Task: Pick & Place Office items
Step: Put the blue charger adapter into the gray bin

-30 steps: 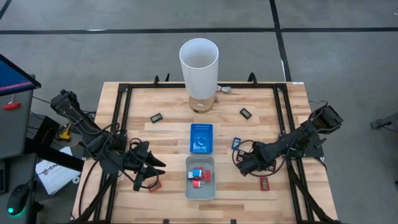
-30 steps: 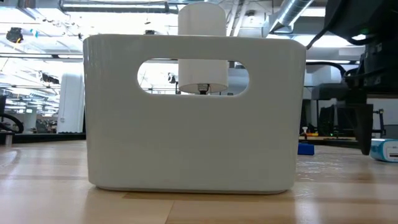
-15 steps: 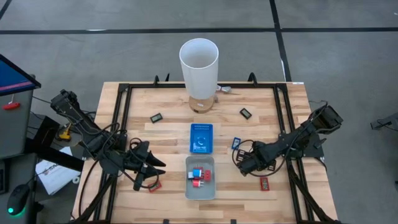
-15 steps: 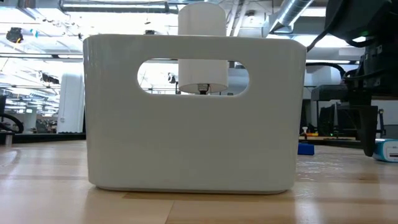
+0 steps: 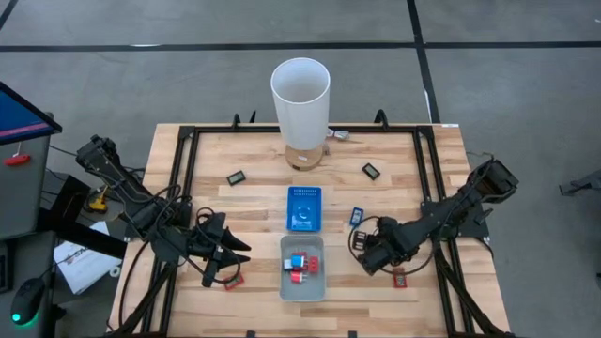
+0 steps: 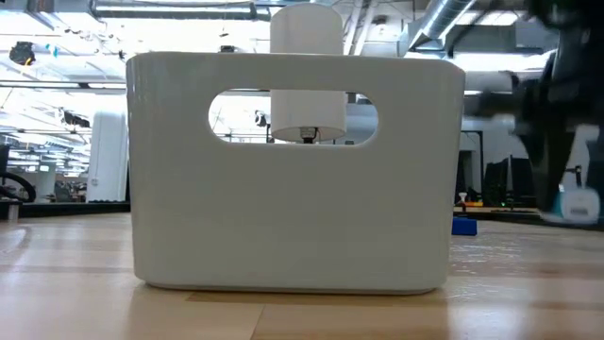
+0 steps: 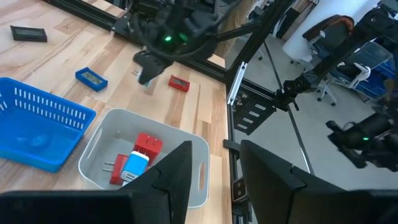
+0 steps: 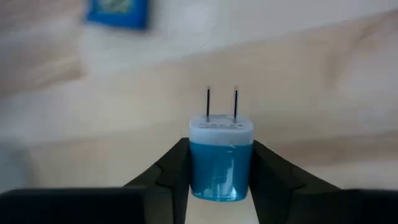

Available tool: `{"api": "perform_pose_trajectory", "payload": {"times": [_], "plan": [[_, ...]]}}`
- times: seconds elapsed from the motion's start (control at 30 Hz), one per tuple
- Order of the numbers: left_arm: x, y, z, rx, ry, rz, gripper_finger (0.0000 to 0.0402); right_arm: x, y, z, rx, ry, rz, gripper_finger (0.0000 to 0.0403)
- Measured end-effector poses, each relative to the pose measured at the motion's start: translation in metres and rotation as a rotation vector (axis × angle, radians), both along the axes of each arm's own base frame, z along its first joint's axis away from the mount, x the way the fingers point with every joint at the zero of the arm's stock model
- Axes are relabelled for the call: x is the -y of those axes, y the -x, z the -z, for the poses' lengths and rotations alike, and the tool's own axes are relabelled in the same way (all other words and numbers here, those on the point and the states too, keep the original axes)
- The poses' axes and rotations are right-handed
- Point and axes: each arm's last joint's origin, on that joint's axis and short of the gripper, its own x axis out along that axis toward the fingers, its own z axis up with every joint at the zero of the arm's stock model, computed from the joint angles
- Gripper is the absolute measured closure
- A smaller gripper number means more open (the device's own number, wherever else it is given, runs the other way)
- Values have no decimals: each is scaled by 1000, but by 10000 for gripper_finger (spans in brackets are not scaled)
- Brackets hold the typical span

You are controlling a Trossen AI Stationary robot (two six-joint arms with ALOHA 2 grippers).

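The right gripper (image 5: 368,255) sits low over the table just right of the grey tray (image 5: 302,286), its fingers (image 8: 171,174) pinching a blue-and-white plug adapter (image 8: 221,158) by its sides, prongs pointing forward. The left gripper (image 5: 230,255) waits left of the tray, fingers spread and holding nothing.

The tray holds red and blue pieces (image 7: 138,154). Loose on the table: a small blue block (image 5: 356,216) far of the right gripper, a red block (image 5: 399,277) near its right side, a red piece (image 5: 233,279) by the left gripper, and two black blocks (image 5: 237,176) (image 5: 372,170) on the far half. A blue basket (image 5: 303,207) lies far of the tray; a white cylinder (image 5: 300,94) stands at the far edge.

Risks, as judged:
- The grip is on smooth sides only; a quick swing could let the adapter slip or twist.
- Carried low, the adapter could catch the tray's rim.
- A release off-centre could land on the pieces already inside and bounce out.
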Motion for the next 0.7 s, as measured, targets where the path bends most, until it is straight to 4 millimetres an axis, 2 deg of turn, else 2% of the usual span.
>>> {"api": "perform_pose_trajectory", "payload": {"times": [0.33, 0.47, 0.7], "plan": [[0, 0, 0, 0, -2, 0, 270, -47, -17, -76, 270, 70, -142, 285], [-1, -1, 0, 2, -5, -12, 270, -59, -27, -106, 383, 98, -212, 285], [-3, -2, 0, 2, -6, -20, 270, -78, -59, -134, 495, 111, -353, 285]]}}
